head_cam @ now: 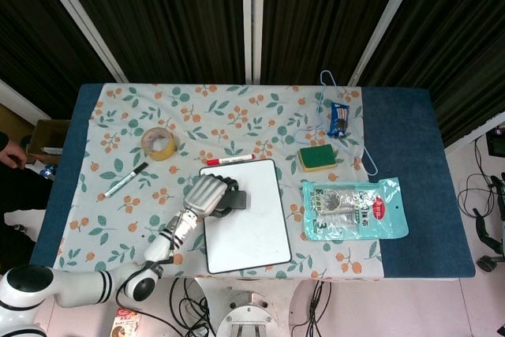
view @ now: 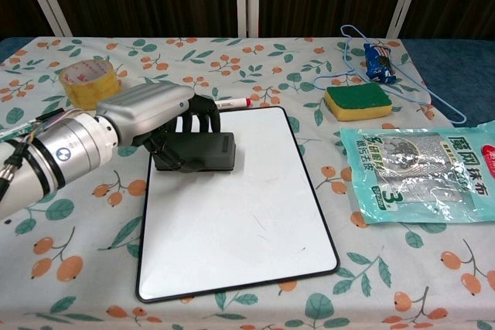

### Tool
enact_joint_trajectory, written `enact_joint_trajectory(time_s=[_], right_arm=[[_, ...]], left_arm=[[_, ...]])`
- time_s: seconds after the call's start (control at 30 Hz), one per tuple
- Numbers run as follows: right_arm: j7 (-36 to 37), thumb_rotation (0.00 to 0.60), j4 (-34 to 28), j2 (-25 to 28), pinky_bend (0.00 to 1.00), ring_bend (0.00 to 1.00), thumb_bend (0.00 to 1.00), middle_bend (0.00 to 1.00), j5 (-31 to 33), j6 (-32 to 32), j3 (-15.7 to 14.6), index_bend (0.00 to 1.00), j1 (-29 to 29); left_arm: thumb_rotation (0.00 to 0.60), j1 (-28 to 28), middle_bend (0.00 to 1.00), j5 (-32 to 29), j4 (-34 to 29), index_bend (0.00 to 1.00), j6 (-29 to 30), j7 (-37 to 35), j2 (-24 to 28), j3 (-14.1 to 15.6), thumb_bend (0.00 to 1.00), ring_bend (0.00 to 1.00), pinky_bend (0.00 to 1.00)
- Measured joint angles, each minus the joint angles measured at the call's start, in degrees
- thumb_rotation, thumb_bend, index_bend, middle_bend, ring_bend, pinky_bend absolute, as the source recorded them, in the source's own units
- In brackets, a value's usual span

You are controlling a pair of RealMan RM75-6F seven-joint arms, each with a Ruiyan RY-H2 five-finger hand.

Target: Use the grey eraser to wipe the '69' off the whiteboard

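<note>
- On the counter (view: pixel 255 56), which wears a cloth printed with leaves and berries, a whiteboard (view: pixel 240 214) lies flat near the front edge; its white face looks clean apart from a few faint specks.
- At the board's upper left corner the left hand (view: pixel 155 117) grips the dark grey eraser (view: pixel 203 152), fingers curled over its top (the block sits flat on the board).
- From the head view the same hand (head_cam: pixel 207 193) and eraser (head_cam: pixel 237 200) sit at the board's (head_cam: pixel 251 226) top left.
- Just behind the board lies a red-capped marker (view: pixel 233 103).
- Far left sit a roll of yellow tape (view: pixel 90 81) and a black marker (head_cam: pixel 126 180).
- To the right are a yellow-and-green sponge (view: pixel 357 100), a blue wire hanger (view: pixel 390 67) and a green plastic packet (view: pixel 421 171).
- No right hand shows in either view.
</note>
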Motion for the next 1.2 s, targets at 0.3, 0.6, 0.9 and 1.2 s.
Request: enact_joint_trajectory(time_s=[0.3, 0.6, 0.9, 1.2], right_arm=[[0.1, 0.600, 0.0, -0.1, 0.00, 0.00, 0.37, 0.00, -0.1, 0.1, -0.1, 0.00, 0.0], [0.5, 0.600, -0.1, 0.2, 0.00, 0.00, 0.37, 0.00, 0.0, 0.2, 0.1, 0.00, 0.0], [0.4, 0.600, -0.1, 0.1, 0.00, 0.00, 0.37, 0.00, -0.1, -0.3, 0.0, 0.00, 0.2], [-0.7, 0.600, -1.3, 0.5, 0.00, 0.00, 0.37, 0.00, -0.7, 0.0, 0.0, 0.00, 0.5]], left_arm=[[0.600, -0.6, 0.70, -1.7, -7.0, 0.70, -6.2, -0.2, 4.4, 1.3, 0.40, 0.64, 0.63], [0.600, -0.8, 0.70, -0.2, -16.5, 0.71, -7.4, -0.3, 10.2, 2.9, 0.41, 0.66, 0.64], [0.600, 2.4, 0.70, 6.6, -18.6, 0.71, 2.0, -3.2, 12.5, 2.7, 0.40, 0.66, 0.65], [0.600, 9.0, 0.70, 8.7, -5.1, 0.71, 12.4, -10.7, 13.0, 1.5, 0.40, 0.66, 0.65]])
